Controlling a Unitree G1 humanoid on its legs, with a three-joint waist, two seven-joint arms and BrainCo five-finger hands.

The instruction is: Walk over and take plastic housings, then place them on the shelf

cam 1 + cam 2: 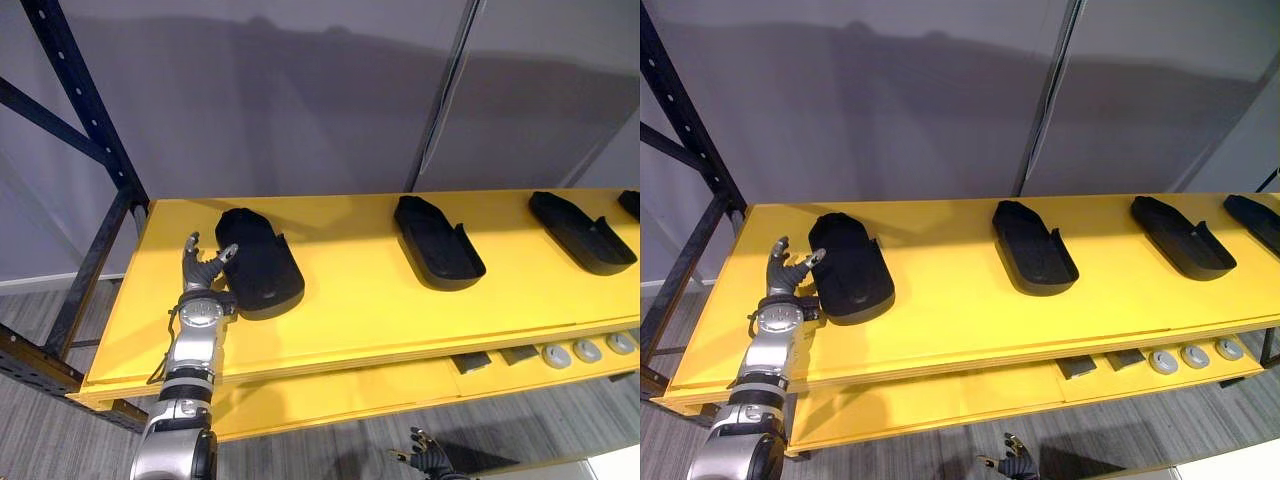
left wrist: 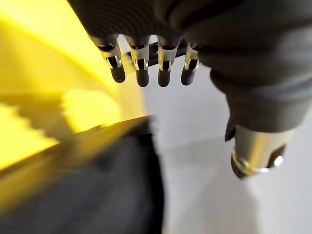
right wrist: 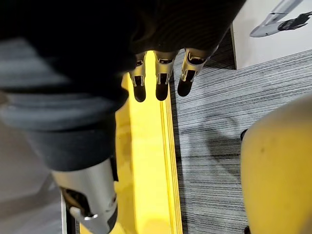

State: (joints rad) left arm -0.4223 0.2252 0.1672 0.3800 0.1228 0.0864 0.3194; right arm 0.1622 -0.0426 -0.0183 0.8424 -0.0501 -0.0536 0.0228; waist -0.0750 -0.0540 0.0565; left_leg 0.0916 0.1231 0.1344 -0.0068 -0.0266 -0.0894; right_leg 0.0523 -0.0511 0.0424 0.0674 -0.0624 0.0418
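The left hand is hovering over the yellow shelf, fingers spread loosely, tips at the edge of the leftmost black plastic housing, which is lying flat there. Drawing straight away should avoid nudging it. The right hand is hanging low, fingers relaxed.
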